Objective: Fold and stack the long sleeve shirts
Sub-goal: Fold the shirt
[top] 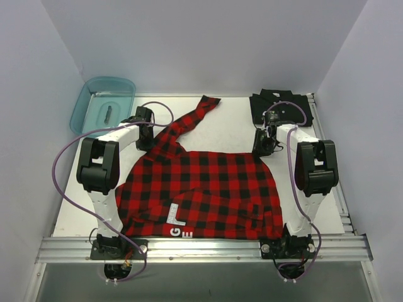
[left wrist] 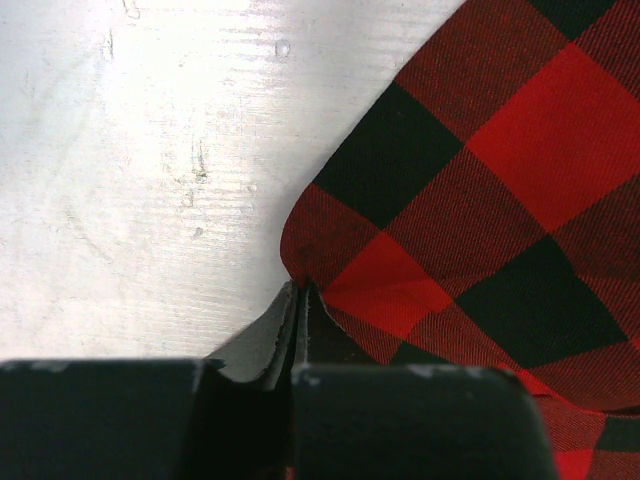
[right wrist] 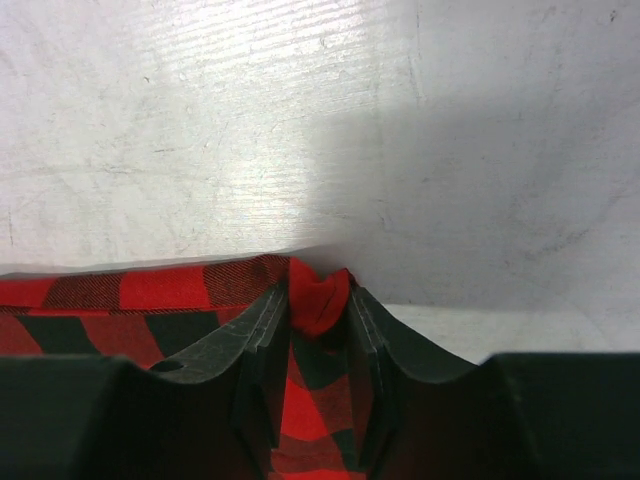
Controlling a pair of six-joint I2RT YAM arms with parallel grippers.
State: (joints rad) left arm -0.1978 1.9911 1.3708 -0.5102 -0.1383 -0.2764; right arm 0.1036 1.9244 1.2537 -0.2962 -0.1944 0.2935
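Observation:
The red-and-black plaid shirt [top: 201, 189] lies spread across the near half of the table, white letters [top: 179, 231] at its near hem and one sleeve [top: 200, 112] trailing toward the back. My left gripper [top: 146, 141] sits at the shirt's far left corner; in the left wrist view its jaws [left wrist: 298, 292] are pressed together on the plaid's folded edge [left wrist: 330, 250]. My right gripper [top: 263, 145] is at the far right corner, where a bunched fold of plaid [right wrist: 318, 295] fills the narrow gap between its fingers. The black shirt [top: 280, 107] lies folded at the back right.
A translucent teal bin [top: 104, 104] stands at the back left with a small dark item inside. White walls close in the table on three sides. A metal rail [top: 201, 246] runs along the near edge by the arm bases.

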